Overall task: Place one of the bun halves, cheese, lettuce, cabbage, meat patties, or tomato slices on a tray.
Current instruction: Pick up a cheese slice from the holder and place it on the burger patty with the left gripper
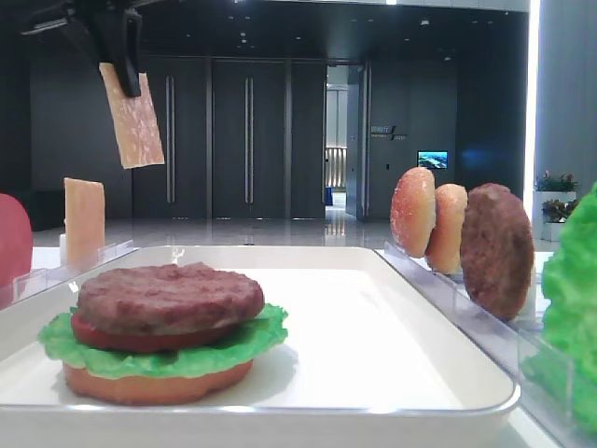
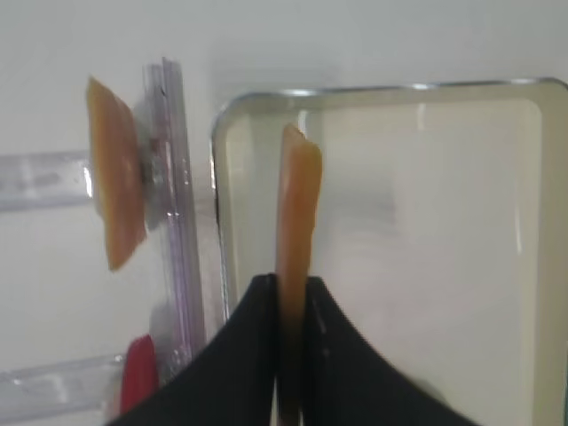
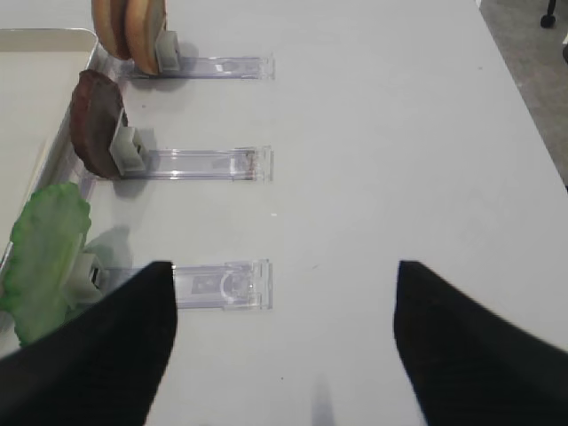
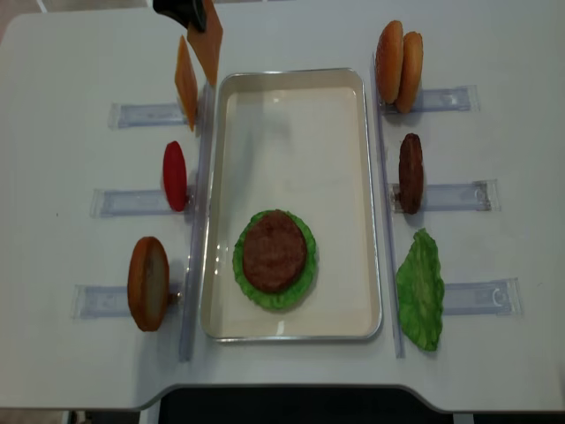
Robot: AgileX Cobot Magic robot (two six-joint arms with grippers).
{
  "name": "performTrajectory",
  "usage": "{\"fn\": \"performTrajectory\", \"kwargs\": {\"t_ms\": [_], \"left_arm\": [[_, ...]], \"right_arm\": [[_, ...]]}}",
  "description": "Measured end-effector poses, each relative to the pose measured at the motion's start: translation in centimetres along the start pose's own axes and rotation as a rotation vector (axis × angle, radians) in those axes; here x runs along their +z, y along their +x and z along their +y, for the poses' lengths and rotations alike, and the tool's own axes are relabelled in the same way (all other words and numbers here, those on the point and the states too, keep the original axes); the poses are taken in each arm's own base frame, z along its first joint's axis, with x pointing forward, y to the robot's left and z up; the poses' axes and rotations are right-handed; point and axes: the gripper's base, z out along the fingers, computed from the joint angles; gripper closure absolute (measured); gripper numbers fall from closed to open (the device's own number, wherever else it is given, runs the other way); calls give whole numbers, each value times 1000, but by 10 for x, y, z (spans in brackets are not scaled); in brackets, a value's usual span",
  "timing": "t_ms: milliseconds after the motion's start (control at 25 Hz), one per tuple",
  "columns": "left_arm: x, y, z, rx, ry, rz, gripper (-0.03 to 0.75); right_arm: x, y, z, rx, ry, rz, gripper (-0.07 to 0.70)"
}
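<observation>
My left gripper (image 4: 193,18) is shut on a pale orange cheese slice (image 4: 210,46), which hangs on edge above the far left corner of the white tray (image 4: 291,141). In the left wrist view the cheese (image 2: 297,200) shows edge-on between the black fingers (image 2: 253,355). From the exterior high view it dangles high up (image 1: 132,117). On the tray lies a stack (image 4: 274,252) of bun half, lettuce, tomato and a meat patty on top. My right gripper (image 3: 284,297) is open over bare table beside a clear rack, holding nothing.
Left racks hold a second cheese slice (image 4: 185,81), a tomato slice (image 4: 175,175) and a bun half (image 4: 148,283). Right racks hold two bun halves (image 4: 399,66), a patty (image 4: 410,172) and a lettuce leaf (image 4: 420,289).
</observation>
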Motion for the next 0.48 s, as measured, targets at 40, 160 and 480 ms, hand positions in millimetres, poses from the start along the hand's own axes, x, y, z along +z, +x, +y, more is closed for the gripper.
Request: {"fn": "performTrajectory", "kwargs": {"t_ms": [40, 160, 480], "left_arm": [[-2, 7, 0, -4, 16, 19, 681], [-1, 26, 1, -9, 48, 84, 681], [13, 76, -12, 6, 268, 217, 681]], "right_arm": [[0, 0, 0, 0, 0, 0, 141], [0, 0, 0, 0, 0, 0, 141], [0, 0, 0, 0, 0, 0, 141]]}}
